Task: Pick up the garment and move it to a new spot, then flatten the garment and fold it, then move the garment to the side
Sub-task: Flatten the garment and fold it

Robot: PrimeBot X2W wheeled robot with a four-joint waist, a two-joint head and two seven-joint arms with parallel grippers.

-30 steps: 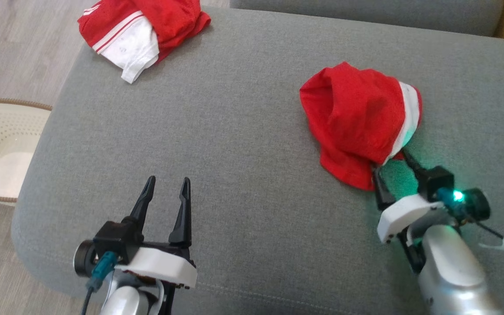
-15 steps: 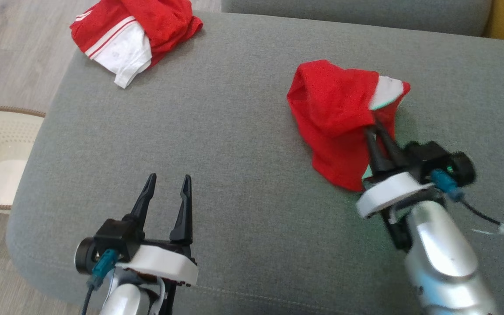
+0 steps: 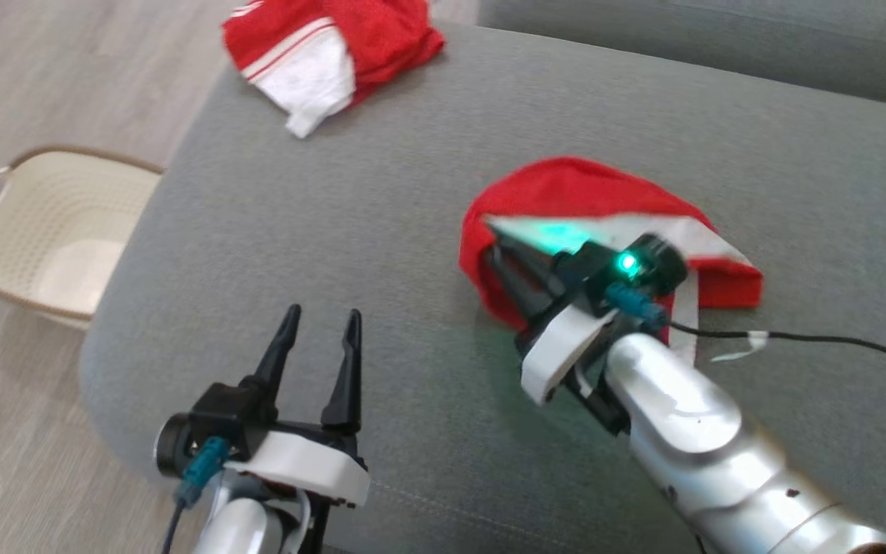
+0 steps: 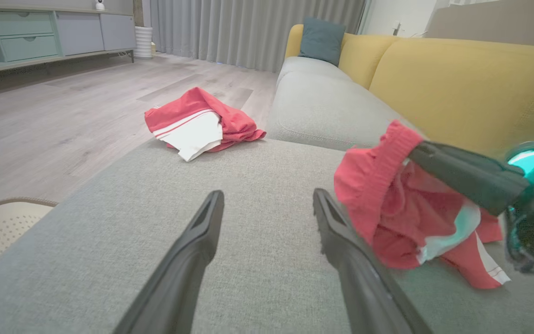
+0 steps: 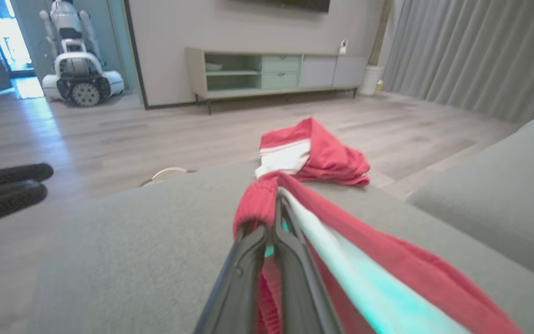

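The garment (image 3: 566, 185) is a pair of red shorts with a white stripe, bunched on the grey sofa seat (image 3: 335, 192). My right gripper (image 3: 495, 248) is shut on its red elastic edge at the left side. The pinch is plain in the right wrist view, where the right gripper (image 5: 277, 197) holds the garment (image 5: 387, 264), which trails back to the right. In the left wrist view the garment (image 4: 373, 195) hangs partly lifted from the dark finger of the right gripper (image 4: 417, 152). My left gripper (image 3: 321, 315) stands open and empty over the seat's front left, apart from the cloth.
A second red and white garment (image 3: 335, 46) lies at the seat's far left corner. A cream perforated basket (image 3: 43, 223) stands on the wooden floor to the left. A second grey cushion (image 3: 720, 31) and yellow backrest (image 4: 457, 83) border the far side.
The right gripper has shut on the garment's edge and pulled it left across the seat, lifting part of it. The head camera has shifted. The left gripper has stayed put.
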